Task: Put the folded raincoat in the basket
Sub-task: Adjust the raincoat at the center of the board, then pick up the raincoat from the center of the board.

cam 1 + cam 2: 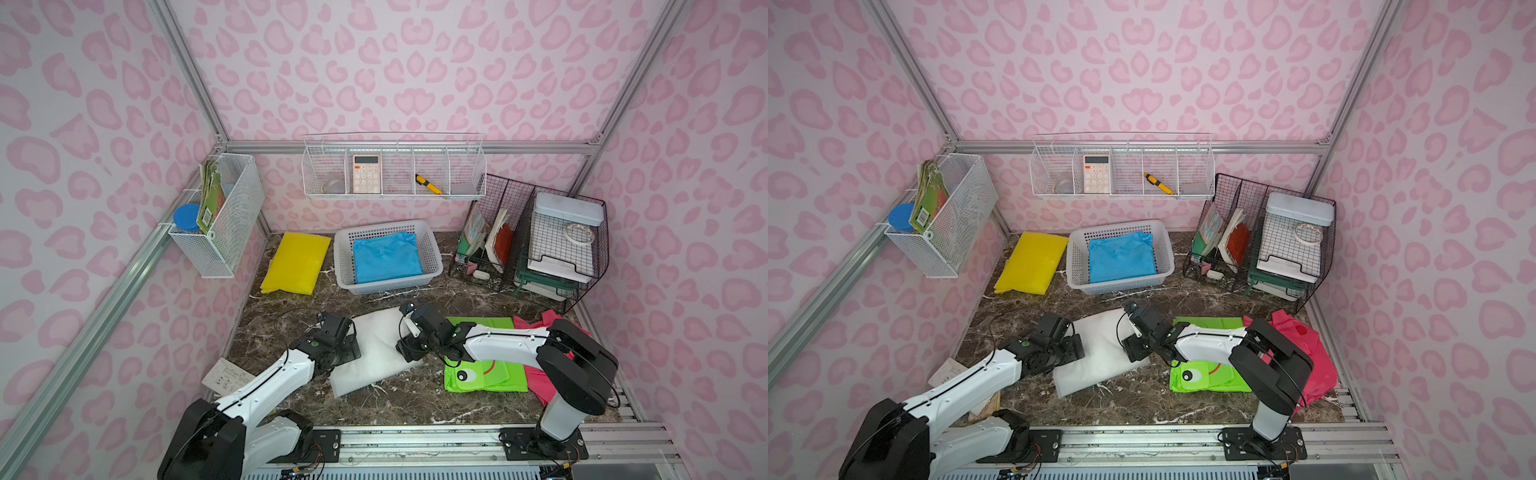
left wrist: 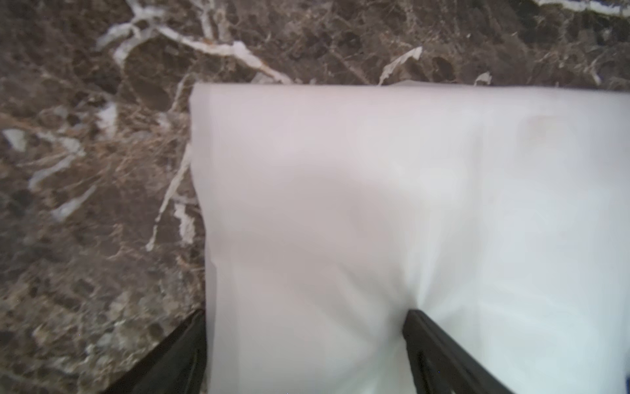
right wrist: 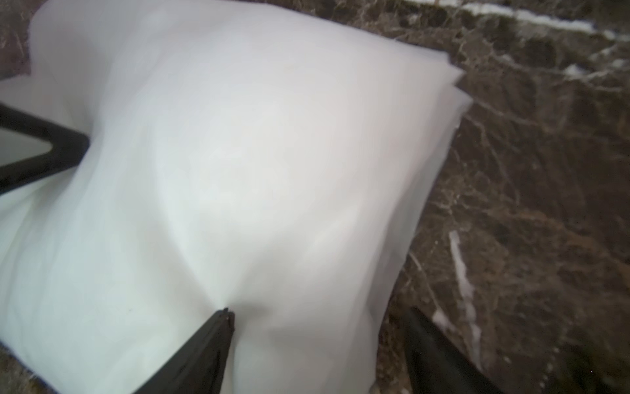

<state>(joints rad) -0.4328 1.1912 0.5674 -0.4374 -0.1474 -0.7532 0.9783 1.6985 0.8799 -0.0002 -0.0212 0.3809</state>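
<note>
My left gripper [image 2: 305,314] and right gripper [image 3: 320,311], jaws spread, nothing gripped, straddle white folded plastic raincoat [image 1: 376,353]; transfer to white slotted plastic basket [image 1: 345,266] pending.

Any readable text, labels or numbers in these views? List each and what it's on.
No text can be read in any view.
Calculator: key and display marks too small.
Green card in the side rack: barcode, digits too small.
Printed sheet lying flat: print too small.
Books in the black file holder: covers blurred.
</note>
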